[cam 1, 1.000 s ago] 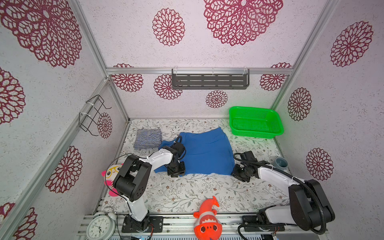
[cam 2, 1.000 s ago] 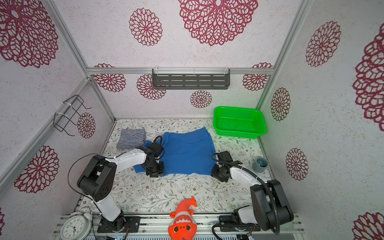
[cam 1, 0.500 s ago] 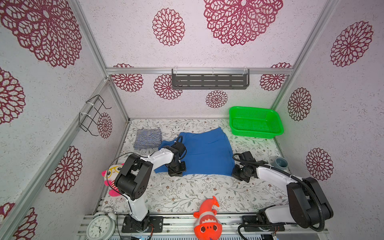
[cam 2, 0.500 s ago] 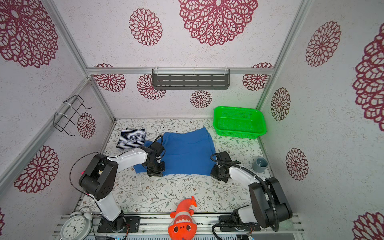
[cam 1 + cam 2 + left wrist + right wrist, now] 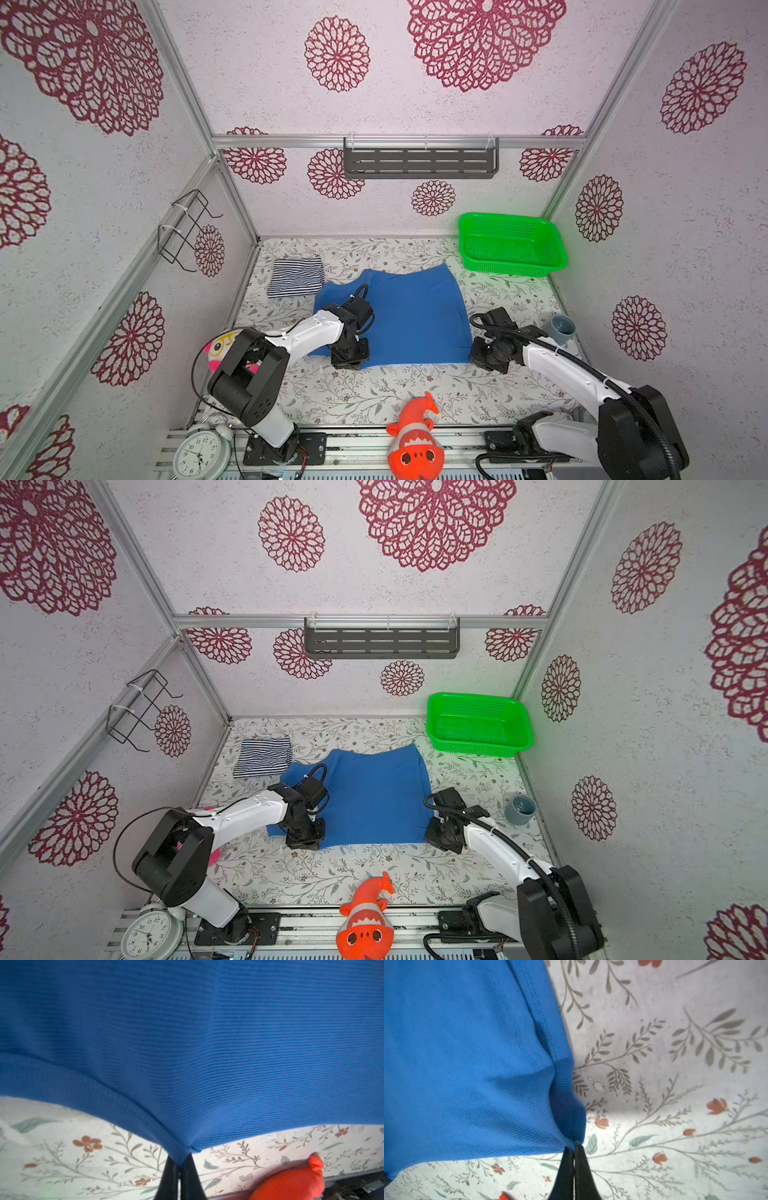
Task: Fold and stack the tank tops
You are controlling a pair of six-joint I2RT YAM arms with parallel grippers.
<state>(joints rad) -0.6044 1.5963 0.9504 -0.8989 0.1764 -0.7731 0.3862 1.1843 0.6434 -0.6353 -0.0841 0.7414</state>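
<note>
Within the last second both pairs of fingers have gone from parted to clenched, and the arms have drawn the cloth a little toward the front rail. In the wrist views the left fingers (image 5: 169,1178) pinch a point of the blue tank top (image 5: 415,316) where its banded edge ends. The right fingers (image 5: 565,1167) pinch the corner at the opposite end of the same near edge. At each pinch the cloth gathers into a small peak, and from there the garment spreads flat over the bench (image 5: 374,395), away from both pairs of fingers and between them. I judge that the grasp for this fold is now made, and the near edge is ready to be lifted and carried over the far half. The striped tank top (image 5: 296,276) lies already folded, well beyond the left fingers and just past the blue cloth's far corner, so stacking comes later. Both arms reach low from the front rail, wrists bent so that the fingers point down at the bench. The left forearm crosses the garment's side, and the right arm is just outside its opposite edge.
</note>
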